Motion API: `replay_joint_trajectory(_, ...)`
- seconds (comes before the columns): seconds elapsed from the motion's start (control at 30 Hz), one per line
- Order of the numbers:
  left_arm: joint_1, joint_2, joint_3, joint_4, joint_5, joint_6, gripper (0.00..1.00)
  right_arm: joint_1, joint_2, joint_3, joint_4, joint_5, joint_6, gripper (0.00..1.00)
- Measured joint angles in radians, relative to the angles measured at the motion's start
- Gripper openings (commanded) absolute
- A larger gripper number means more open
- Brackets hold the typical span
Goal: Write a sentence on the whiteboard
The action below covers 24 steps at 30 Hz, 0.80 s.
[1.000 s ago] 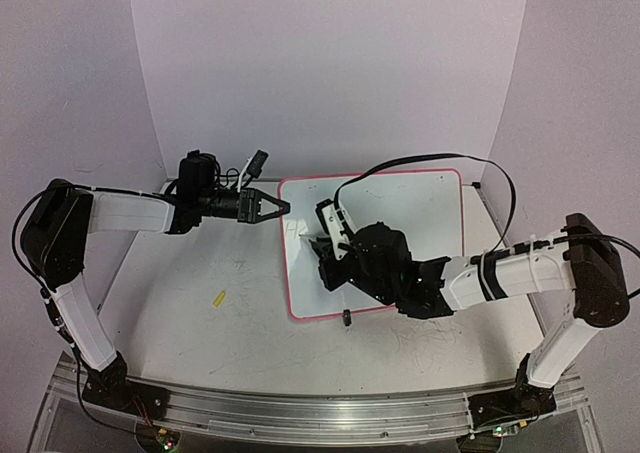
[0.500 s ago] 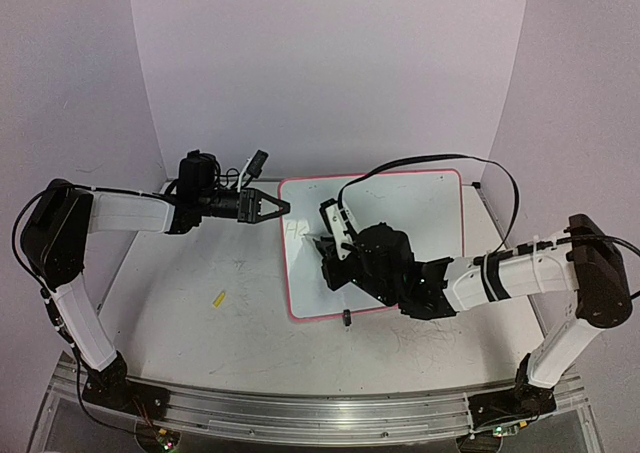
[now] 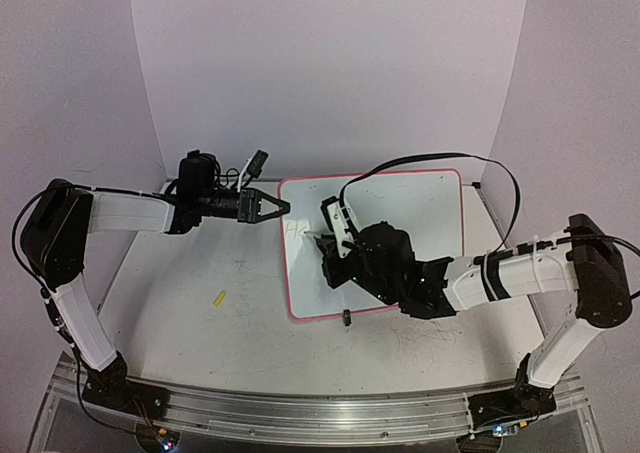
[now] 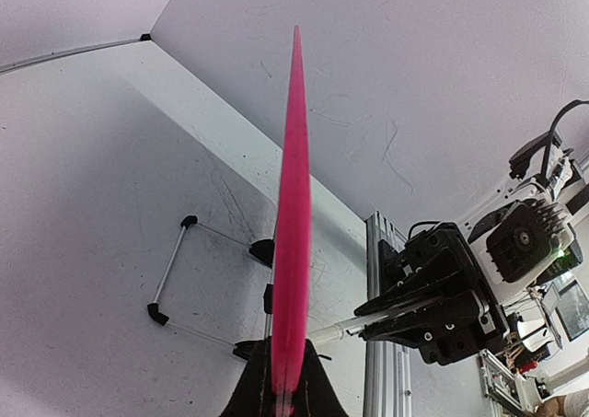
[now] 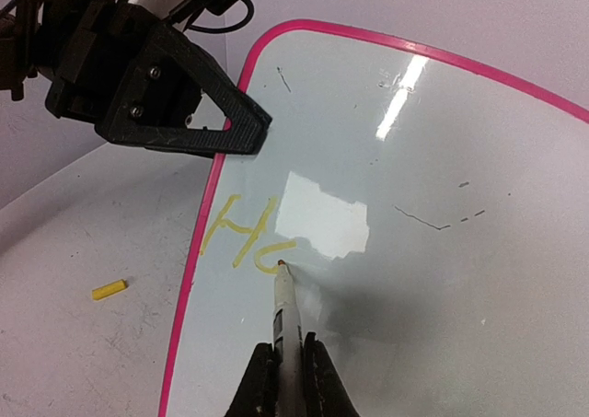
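The whiteboard (image 3: pixel 430 208) lies on the table (image 3: pixel 190 343) a little toward 1 o'clock from its middle. The left gripper (image 3: pixel 284 207) is clamped on the board's pink rim at the 10 o'clock corner; the left wrist view shows that rim (image 4: pixel 293 205) edge-on, running up from between the closed fingers (image 4: pixel 313 391).

The right gripper (image 5: pixel 281 380) is clenched around a marker (image 5: pixel 284 320), with the tip touching the whiteboard (image 5: pixel 442 279) just at 5 o'clock of the writing. Of the sentence (image 5: pixel 244 233), only a yellow "H" and the start of a second letter are there (faint against the glare).

A yellow cap (image 3: pixel 218 297) lies on the table at 8 o'clock from the board, well apart from it.

Compared with a second ago, the right wrist has edged slightly toward 3 o'clock along the line. The left arm, board and cap sit where they were.
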Motion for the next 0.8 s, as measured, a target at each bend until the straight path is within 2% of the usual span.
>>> replay_joint_trajectory(0.8, 0.000, 0.000, 0.000, 0.000, 0.000, 0.000, 0.00, -0.006, 0.000, 0.000, 0.014, 0.002, 0.000, 0.00)
